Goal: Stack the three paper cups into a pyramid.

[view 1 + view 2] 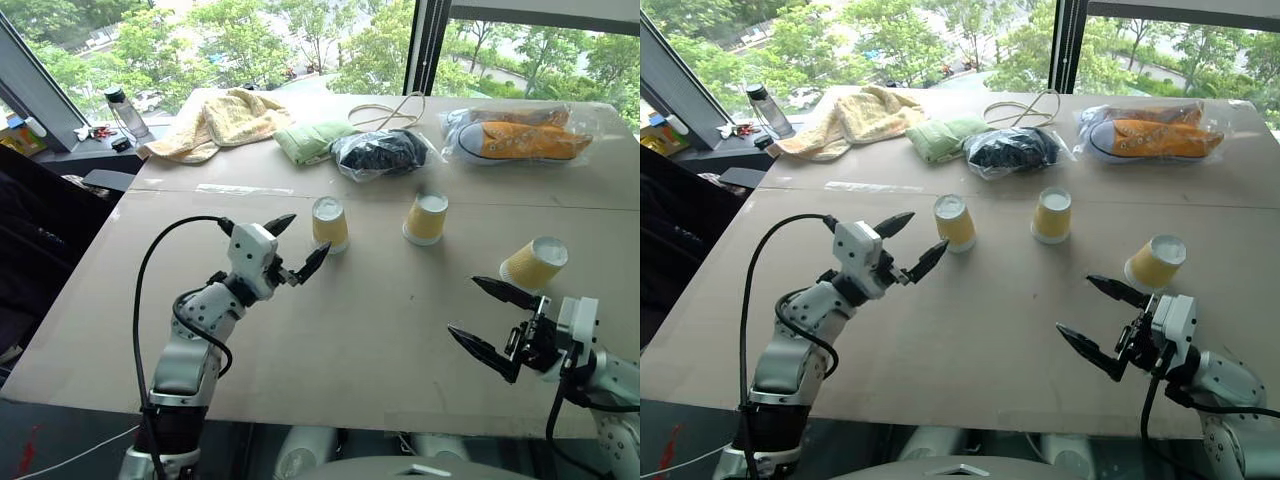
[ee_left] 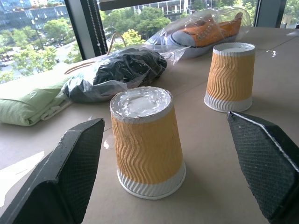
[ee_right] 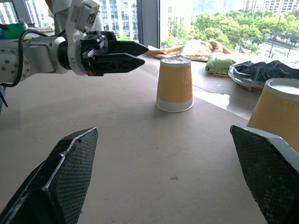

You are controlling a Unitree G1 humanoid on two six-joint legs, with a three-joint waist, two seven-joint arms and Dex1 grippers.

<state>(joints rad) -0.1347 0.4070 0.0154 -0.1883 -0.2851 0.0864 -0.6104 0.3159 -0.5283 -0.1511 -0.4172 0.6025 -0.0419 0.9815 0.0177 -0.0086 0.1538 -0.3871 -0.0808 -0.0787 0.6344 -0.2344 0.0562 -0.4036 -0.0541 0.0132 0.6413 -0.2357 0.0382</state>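
Three paper cups (image 1: 330, 224) stand unstacked (bagged shoes (image 1: 525, 136) lie behind).

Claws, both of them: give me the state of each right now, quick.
Left claw: open, holding nothing, close to the nearest paper cup.
Right claw: open, holding nothing.

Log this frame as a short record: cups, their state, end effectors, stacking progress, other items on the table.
cups: left cup, middle cup, right cup
cup state: all upside down, standing apart
left end effector: open, just short of the left cup
right end effector: open, near the right cup, holding nothing
stacking: not begun
other items: bagged orange shoes, dark bag, green cloth, yellow towel
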